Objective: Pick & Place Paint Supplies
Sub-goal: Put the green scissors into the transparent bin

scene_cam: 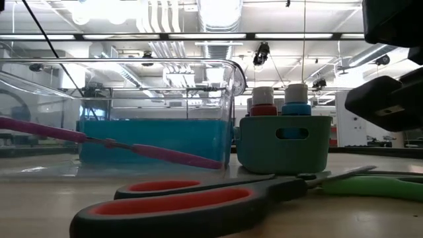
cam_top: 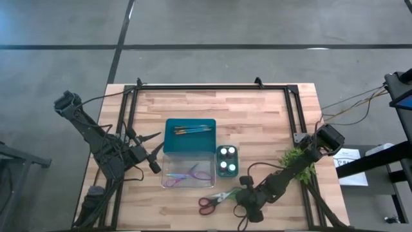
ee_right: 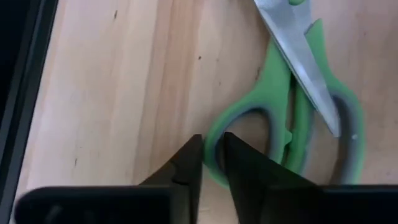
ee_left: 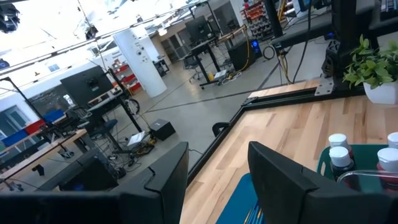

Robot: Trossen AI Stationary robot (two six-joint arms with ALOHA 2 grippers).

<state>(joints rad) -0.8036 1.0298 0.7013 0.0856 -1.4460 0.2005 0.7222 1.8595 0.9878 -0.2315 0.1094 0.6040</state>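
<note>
Right fingers (ee_right: 211, 163): nearly closed, pinching the rim of a green handle loop.
Green scissors (ee_right: 292, 118): flat on the table (cam_top: 270, 109), in front of the paint tub; stiff, slick plastic, likely to pivot from one loop.
Red scissors (cam_top: 215, 202): crossed beside the green pair, could be dragged.
Paint tub (cam_top: 226, 161): bottles upright.
Left fingers (cam_top: 152, 151): parted, empty, beside the teal container (cam_top: 188, 135).
</note>
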